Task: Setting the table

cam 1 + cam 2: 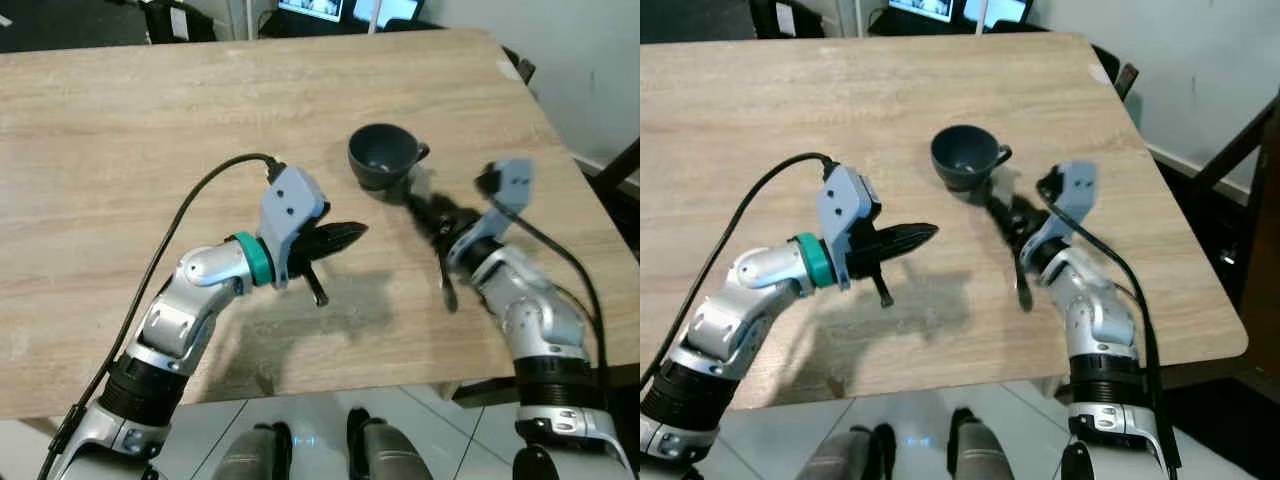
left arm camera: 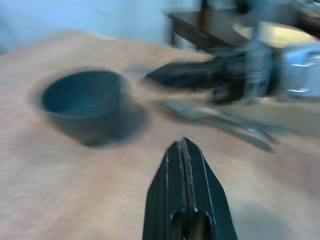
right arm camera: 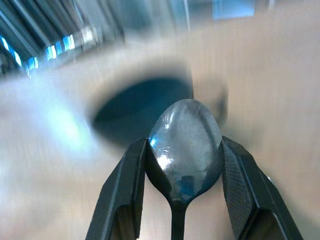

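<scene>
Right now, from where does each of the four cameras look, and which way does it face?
Left eye: on the head, looking down at the wooden table, dark cup and both arms.
Right eye: beside it, same scene, slightly shifted.
Left wrist: along the shut left claw toward the cup, fork and right arm.
Right wrist: along the right claw, which holds a spoon, toward the cup.
All four views share the cup.

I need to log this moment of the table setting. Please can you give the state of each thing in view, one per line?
Cup: upright on the table, looks empty, handle toward the robot's right.
Spoon: held between the fingers of the right gripper, bowl toward the cup.
Left gripper: shut, holding nothing, above the table.
Fork: lying on the table near the right gripper.
Table: wooden, bare around the cup.
</scene>
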Controlling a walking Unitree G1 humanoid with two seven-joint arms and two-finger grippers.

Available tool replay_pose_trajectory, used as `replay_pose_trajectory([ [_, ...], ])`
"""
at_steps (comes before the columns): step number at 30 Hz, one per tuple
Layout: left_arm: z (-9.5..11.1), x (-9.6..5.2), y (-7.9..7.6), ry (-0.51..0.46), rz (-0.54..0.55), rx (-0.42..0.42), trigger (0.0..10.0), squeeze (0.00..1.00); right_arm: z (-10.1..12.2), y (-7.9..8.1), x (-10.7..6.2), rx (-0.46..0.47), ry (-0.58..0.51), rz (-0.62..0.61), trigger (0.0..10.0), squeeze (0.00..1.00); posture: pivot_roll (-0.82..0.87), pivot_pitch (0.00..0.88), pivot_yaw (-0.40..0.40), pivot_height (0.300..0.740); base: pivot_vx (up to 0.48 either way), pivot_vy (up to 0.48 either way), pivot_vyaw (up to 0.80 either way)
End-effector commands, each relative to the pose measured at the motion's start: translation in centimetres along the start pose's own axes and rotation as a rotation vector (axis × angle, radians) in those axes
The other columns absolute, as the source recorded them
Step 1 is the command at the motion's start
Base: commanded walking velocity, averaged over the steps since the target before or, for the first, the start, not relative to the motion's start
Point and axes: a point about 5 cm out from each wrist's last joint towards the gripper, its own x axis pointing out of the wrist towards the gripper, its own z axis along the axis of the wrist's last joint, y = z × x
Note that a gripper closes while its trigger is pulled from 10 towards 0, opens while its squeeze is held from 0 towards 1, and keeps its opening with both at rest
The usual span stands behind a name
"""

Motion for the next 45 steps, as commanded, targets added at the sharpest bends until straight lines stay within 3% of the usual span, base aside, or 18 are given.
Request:
replay_pose_trajectory([
  [1, 0.9, -0.9, 1.0, -0.034, 0.094, -0.012, 10.0, 0.00, 1.4, 0.5, -0.6, -0.022, -0.089, -0.007, 10.0, 0.00, -0.04, 0.176, 0.091, 0.740, 0.000, 0.000, 0.00],
  [3, 1.7, -1.6, 1.9, -0.064, 0.163, -0.010, 10.0, 0.00, 2.0, 0.9, -0.9, -0.013, -0.125, -0.011, 10.0, 0.00, -0.04, 0.180, 0.093, 0.740, 0.000, 0.000, 0.00],
  [10, 2.2, -2.3, 2.8, -0.068, 0.211, 0.002, 10.0, 0.00, 2.7, 1.5, -1.1, 0.002, -0.142, 0.004, 10.0, 0.00, -0.04, 0.182, 0.097, 0.740, 0.000, 0.000, 0.00],
  [16, 2.7, -1.9, 2.7, -0.095, 0.222, 0.006, 10.0, 0.00, 3.0, 2.2, -0.7, 0.036, -0.174, 0.009, 10.0, 0.00, -0.04, 0.180, 0.095, 0.740, 0.000, 0.000, 0.00],
  [18, 2.8, -1.3, 2.3, -0.120, 0.240, 0.007, 10.0, 0.00, 3.6, 3.1, -0.2, 0.100, -0.264, -0.015, 10.0, 0.00, -0.04, 0.180, 0.098, 0.740, 0.000, 0.000, 0.00],
  [20, 2.8, -1.3, 2.3, -0.120, 0.240, 0.007, 10.0, 0.00, 3.6, 3.1, -0.2, 0.100, -0.264, -0.015, 10.0, 0.00, -0.04, 0.180, 0.098, 0.740, 0.000, 0.000, 0.00],
  [21, 2.5, -1.1, 1.9, -0.123, 0.292, -0.009, 10.0, 0.00, 3.9, 4.4, -0.3, 0.052, -0.329, -0.039, 10.0, 0.00, -0.04, 0.183, 0.108, 0.740, 0.000, 0.000, 0.00],
  [25, 2.0, -1.3, 1.9, -0.108, 0.343, -0.025, 10.0, 0.00, 3.6, 5.1, -0.5, 0.024, -0.340, -0.061, 10.0, 0.00, -0.04, 0.184, 0.108, 0.740, 0.000, 0.000, 0.00],
  [36, -0.8, -3.0, 2.5, -0.003, 0.521, -0.051, 10.0, 0.00, 2.1, 4.7, -2.1, -0.087, -0.296, -0.171, 10.0, 0.00, -0.05, 0.180, 0.110, 0.740, 0.000, 0.000, 0.00],
  [39, -1.1, -3.2, 2.4, 0.005, 0.532, -0.053, 10.0, 0.00, 2.4, 4.8, -2.3, -0.101, -0.313, -0.173, 10.0, 0.00, -0.05, 0.174, 0.110, 0.740, 0.000, 0.000, 0.00],
  [41, -1.2, -3.1, 2.3, 0.001, 0.550, -0.053, 10.0, 0.00, 4.1, 5.8, -2.1, -0.125, -0.387, -0.134, 10.0, 0.00, -0.05, 0.166, 0.111, 0.740, 0.000, 0.000, 0.00],
  [45, -1.0, -2.7, 2.3, -0.007, 0.559, -0.043, 10.0, 0.00, 3.5, 5.9, -1.8, -0.183, -0.369, -0.128, 10.0, 0.00, -0.04, 0.164, 0.104, 0.740, 0.000, 0.000, 0.00],
])
